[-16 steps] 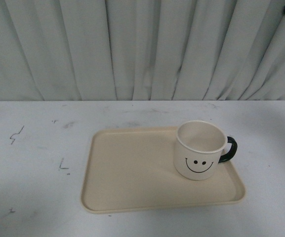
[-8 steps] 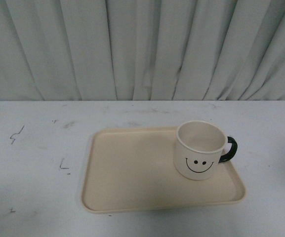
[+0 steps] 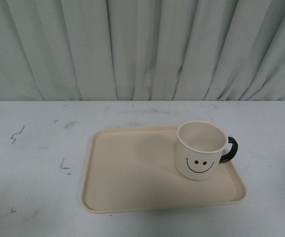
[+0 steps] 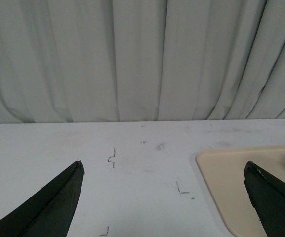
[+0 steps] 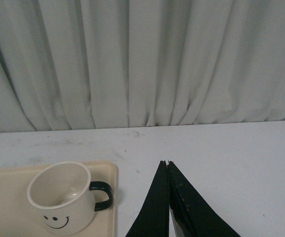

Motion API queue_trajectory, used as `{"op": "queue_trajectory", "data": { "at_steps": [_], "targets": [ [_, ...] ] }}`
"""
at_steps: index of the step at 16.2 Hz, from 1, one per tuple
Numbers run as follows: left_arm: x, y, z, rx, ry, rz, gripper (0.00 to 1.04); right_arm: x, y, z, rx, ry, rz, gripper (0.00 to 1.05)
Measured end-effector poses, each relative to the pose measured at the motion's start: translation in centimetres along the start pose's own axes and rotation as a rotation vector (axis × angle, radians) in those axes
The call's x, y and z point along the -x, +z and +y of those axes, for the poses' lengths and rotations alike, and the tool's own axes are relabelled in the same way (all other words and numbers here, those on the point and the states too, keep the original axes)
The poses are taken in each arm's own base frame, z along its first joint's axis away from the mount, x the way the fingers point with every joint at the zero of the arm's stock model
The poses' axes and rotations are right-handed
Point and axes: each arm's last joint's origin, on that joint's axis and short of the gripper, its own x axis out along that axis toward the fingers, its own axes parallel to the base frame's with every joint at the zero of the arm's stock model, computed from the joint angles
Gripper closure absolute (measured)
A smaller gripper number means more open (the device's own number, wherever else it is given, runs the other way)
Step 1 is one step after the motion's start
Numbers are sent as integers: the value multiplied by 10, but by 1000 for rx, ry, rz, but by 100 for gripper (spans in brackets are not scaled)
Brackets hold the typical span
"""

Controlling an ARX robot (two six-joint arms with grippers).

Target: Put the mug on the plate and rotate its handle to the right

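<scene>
You see the cream-white enamel-style mug (image 3: 200, 150) with a black smiley face standing upright on the right part of the flat rectangular beige plastic tray (image 3: 132, 173), its glossy black loop handle (image 3: 229, 149) pointing right. The left gripper (image 4: 164, 170) is spread wide above the white table (image 3: 33, 163); the right gripper (image 5: 167, 164) is clenched, grasping nothing.

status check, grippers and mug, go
Left gripper open, empty. Right gripper shut, empty, clear of mug. Mug upright on plate, handle pointing right. Nothing in the way.
</scene>
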Motion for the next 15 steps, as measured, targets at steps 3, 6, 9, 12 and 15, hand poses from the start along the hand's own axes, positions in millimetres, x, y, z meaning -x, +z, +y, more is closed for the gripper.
{"op": "queue_trajectory", "data": {
  "at_steps": [3, 6, 9, 12, 15],
  "targets": [
    [0, 0, 0, 0, -1, 0, 7, 15, -8, -1, 0, -12, -28, 103],
    [0, 0, 0, 0, 0, 0, 7, 28, -13, -1, 0, -12, -2, 103],
    [0, 0, 0, 0, 0, 0, 7, 37, -10, -1, 0, -12, -6, 103],
    [0, 0, 0, 0, 0, 0, 7, 45, -7, -1, 0, -12, -21, 103],
    [0, 0, 0, 0, 0, 0, 7, 52, -6, -1, 0, -12, -26, 103]
  ]
}}
